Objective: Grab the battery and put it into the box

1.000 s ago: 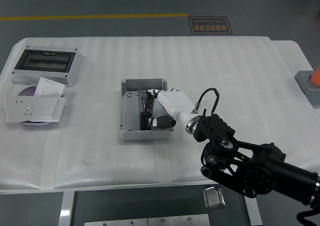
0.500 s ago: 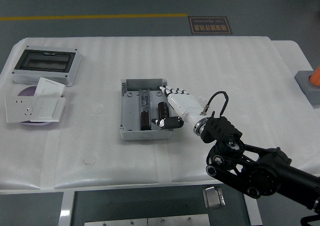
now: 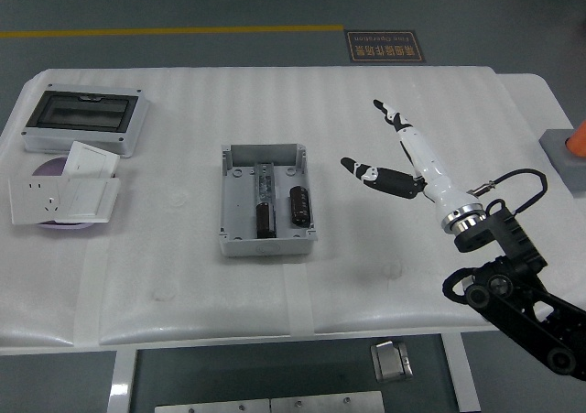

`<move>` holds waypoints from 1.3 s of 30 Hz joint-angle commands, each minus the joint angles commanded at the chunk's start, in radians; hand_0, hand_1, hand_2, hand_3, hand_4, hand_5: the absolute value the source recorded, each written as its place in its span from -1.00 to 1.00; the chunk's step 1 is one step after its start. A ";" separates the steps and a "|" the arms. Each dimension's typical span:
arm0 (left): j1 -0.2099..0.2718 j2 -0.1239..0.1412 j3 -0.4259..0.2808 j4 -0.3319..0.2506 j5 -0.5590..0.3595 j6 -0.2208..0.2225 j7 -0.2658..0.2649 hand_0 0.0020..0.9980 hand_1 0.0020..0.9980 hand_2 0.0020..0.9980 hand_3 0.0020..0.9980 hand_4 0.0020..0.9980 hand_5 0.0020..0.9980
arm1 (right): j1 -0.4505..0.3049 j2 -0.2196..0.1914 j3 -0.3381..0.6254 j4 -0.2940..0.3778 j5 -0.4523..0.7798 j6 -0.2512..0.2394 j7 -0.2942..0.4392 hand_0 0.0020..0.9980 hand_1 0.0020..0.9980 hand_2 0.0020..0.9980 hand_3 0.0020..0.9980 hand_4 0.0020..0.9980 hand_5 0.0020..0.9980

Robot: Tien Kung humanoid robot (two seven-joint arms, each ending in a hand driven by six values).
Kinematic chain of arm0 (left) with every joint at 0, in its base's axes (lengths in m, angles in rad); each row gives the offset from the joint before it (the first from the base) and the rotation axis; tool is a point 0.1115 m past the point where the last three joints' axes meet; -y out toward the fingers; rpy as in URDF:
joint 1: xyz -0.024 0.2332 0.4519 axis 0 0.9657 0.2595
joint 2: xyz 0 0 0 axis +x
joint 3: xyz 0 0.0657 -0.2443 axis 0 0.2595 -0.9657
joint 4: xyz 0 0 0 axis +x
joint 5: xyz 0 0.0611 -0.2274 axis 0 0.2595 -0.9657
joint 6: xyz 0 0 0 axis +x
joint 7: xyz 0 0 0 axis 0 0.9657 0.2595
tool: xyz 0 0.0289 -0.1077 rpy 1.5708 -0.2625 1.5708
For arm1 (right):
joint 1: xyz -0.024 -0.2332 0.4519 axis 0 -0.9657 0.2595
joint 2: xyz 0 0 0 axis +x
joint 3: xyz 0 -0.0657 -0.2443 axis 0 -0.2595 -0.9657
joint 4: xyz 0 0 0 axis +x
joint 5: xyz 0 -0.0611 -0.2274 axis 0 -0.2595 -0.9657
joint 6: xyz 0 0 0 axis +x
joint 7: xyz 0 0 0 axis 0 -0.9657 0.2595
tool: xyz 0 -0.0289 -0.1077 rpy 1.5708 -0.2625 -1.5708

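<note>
The white table point(image 3: 439, 120) is stretching across most of the view, its padded cover lying bare around the middle. The right arm point(image 3: 513, 289) is coming in from the lower right corner, and it is now reaching out to the right of the grey box point(image 3: 265, 241), well apart from it, whereas half a second ago its hand was sitting over the box's right compartment. The right hand point(image 3: 407, 157) is hanging released above the table, fingers stretched straight and thumb spread out to the left, holding nothing. The grey box is sitting open in the middle of the table, and the battery point(image 3: 298, 205), a dark cylinder, is now lying inside its right side, no longer covered by the hand; a second dark cylinder point(image 3: 264, 218) is lying just beside it near the box's centre strip. At the far left, a grey enclosure with a dark transparent lid point(image 3: 84, 117) is resting near the table's back edge, and in front of it white wall sockets point(image 3: 62, 193) are lying over a purple disc point(image 3: 50, 168). A grey block point(image 3: 566, 157) is sitting at the right edge. Nothing is standing between the hand and the box.
</note>
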 joint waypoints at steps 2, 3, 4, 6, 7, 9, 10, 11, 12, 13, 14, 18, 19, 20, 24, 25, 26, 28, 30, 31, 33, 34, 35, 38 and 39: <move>-0.003 0.002 0.000 0.000 0.007 0.008 -0.010 0.17 0.34 0.15 0.18 0.19 -0.66 | -0.040 -0.002 0.061 0.001 0.059 0.000 0.043 1.00 1.00 1.00 1.00 0.77 -0.07; -0.003 0.003 -0.001 0.000 0.010 0.013 -0.015 0.17 0.34 0.15 0.18 0.19 -0.66 | -0.056 -0.003 0.095 -0.001 0.090 0.001 0.063 1.00 1.00 1.00 1.00 0.77 -0.07; -0.004 0.004 -0.002 0.000 0.012 0.016 -0.017 0.17 0.34 0.15 0.18 0.19 -0.66 | -0.065 -0.003 0.119 -0.003 0.111 0.002 0.075 1.00 1.00 1.00 1.00 0.77 -0.07; -0.004 0.005 -0.002 -0.001 0.014 0.020 -0.021 0.17 0.35 0.15 0.17 0.20 -0.66 | -0.083 -0.005 0.181 -0.012 0.166 0.006 0.097 1.00 1.00 1.00 1.00 0.77 -0.02; -0.004 0.005 0.000 -0.001 0.011 0.022 -0.021 0.17 0.35 0.15 0.17 0.20 -0.66 | -0.089 -0.007 0.210 -0.016 0.191 0.008 0.105 1.00 1.00 1.00 1.00 0.77 -0.02; -0.003 0.004 0.004 -0.002 0.003 0.024 -0.021 0.17 0.35 0.15 0.17 0.20 -0.66 | -0.097 -0.008 0.261 -0.023 0.234 0.011 0.117 1.00 1.00 1.00 1.00 0.77 -0.02; -0.003 0.003 0.005 -0.002 0.000 0.024 -0.020 0.17 0.35 0.15 0.17 0.20 -0.66 | -0.100 -0.008 0.284 -0.026 0.253 0.014 0.122 1.00 1.00 1.00 1.00 0.77 -0.02; -0.002 0.003 0.007 -0.002 -0.003 0.024 -0.020 0.17 0.35 0.15 0.17 0.20 -0.66 | -0.104 -0.007 0.308 -0.030 0.274 0.017 0.128 1.00 1.00 1.00 1.00 0.77 -0.02; -0.002 0.002 0.009 -0.002 -0.007 0.024 -0.020 0.17 0.35 0.17 0.18 0.20 -0.66 | -0.106 -0.007 0.331 -0.033 0.295 0.020 0.135 1.00 0.97 1.00 1.00 0.78 0.03; -0.002 0.001 0.012 -0.002 -0.010 0.025 -0.020 0.17 0.35 0.17 0.18 0.20 -0.66 | -0.109 -0.006 0.354 -0.035 0.316 0.023 0.142 1.00 0.97 1.00 1.00 0.78 0.03; -0.003 0.001 0.014 -0.001 -0.013 0.026 -0.022 0.17 0.35 0.17 0.18 0.20 -0.66 | -0.112 -0.006 0.376 -0.037 0.336 0.027 0.152 1.00 0.97 1.00 1.00 0.78 0.03; -0.005 0.000 0.020 0.001 -0.014 0.026 -0.030 0.17 0.35 0.17 0.19 0.20 -0.66 | -0.116 -0.007 0.438 -0.037 0.394 0.035 0.189 1.00 0.95 1.00 1.00 0.79 0.04; -0.005 0.000 0.022 0.001 -0.013 0.026 -0.032 0.17 0.35 0.17 0.19 0.20 -0.66 | -0.117 -0.009 0.449 -0.032 0.400 0.035 0.200 1.00 0.95 1.00 1.00 0.79 0.04; -0.004 0.001 0.022 0.001 -0.012 0.026 -0.033 0.17 0.35 0.17 0.19 0.20 -0.66 | -0.119 -0.010 0.459 -0.027 0.402 0.035 0.209 1.00 0.95 1.00 1.00 0.79 0.04; -0.002 0.002 0.024 0.002 -0.011 0.026 -0.034 0.18 0.34 0.17 0.19 0.21 -0.65 | -0.126 -0.017 0.486 -0.019 0.419 0.034 0.241 1.00 0.87 0.95 1.00 0.80 0.07; -0.001 0.003 0.026 0.002 -0.014 0.027 -0.035 0.18 0.34 0.17 0.19 0.21 -0.65 | -0.127 -0.019 0.492 -0.019 0.425 0.031 0.249 1.00 0.87 0.95 1.00 0.80 0.07; -0.001 0.004 0.027 0.002 -0.017 0.028 -0.035 0.18 0.34 0.17 0.19 0.21 -0.65 | -0.127 -0.020 0.496 -0.020 0.429 0.028 0.254 1.00 0.87 0.95 1.00 0.80 0.07; -0.001 0.006 0.032 0.002 -0.026 0.031 -0.037 0.18 0.34 0.17 0.19 0.21 -0.65 | -0.127 -0.021 0.505 -0.020 0.433 0.022 0.266 1.00 0.87 0.95 1.00 0.80 0.07; -0.002 0.008 0.032 0.003 -0.030 0.033 -0.038 0.18 0.35 0.17 0.19 0.21 -0.66 | -0.127 -0.022 0.512 -0.019 0.437 0.017 0.275 0.95 0.79 0.87 0.96 0.79 0.07; -0.003 0.009 0.034 0.003 -0.032 0.033 -0.040 0.18 0.35 0.17 0.19 0.21 -0.66 | -0.127 -0.023 0.515 -0.018 0.439 0.015 0.279 0.95 0.79 0.87 0.96 0.79 0.07; -0.004 0.010 0.033 0.003 -0.032 0.033 -0.040 0.18 0.35 0.17 0.19 0.21 -0.66 | -0.128 -0.025 0.520 -0.018 0.443 0.013 0.284 0.95 0.79 0.87 0.96 0.79 0.07; -0.005 0.011 0.034 0.004 -0.032 0.032 -0.040 0.18 0.35 0.17 0.19 0.21 -0.66 | -0.128 -0.026 0.521 -0.019 0.445 0.012 0.286 0.95 0.79 0.87 0.96 0.79 0.07; -0.006 0.012 0.034 0.004 -0.032 0.031 -0.039 0.18 0.35 0.17 0.19 0.21 -0.66 | -0.129 -0.026 0.522 -0.020 0.448 0.012 0.288 0.95 0.79 0.87 0.96 0.79 0.07; -0.009 0.014 0.036 0.005 -0.033 0.027 -0.036 0.19 0.34 0.17 0.19 0.21 -0.65 | -0.135 -0.025 0.525 -0.024 0.457 0.015 0.296 0.88 0.74 0.83 0.87 0.77 0.09; -0.010 0.014 0.037 0.005 -0.035 0.026 -0.035 0.19 0.34 0.17 0.19 0.21 -0.65 | -0.136 -0.024 0.527 -0.026 0.463 0.016 0.302 0.88 0.74 0.83 0.87 0.77 0.09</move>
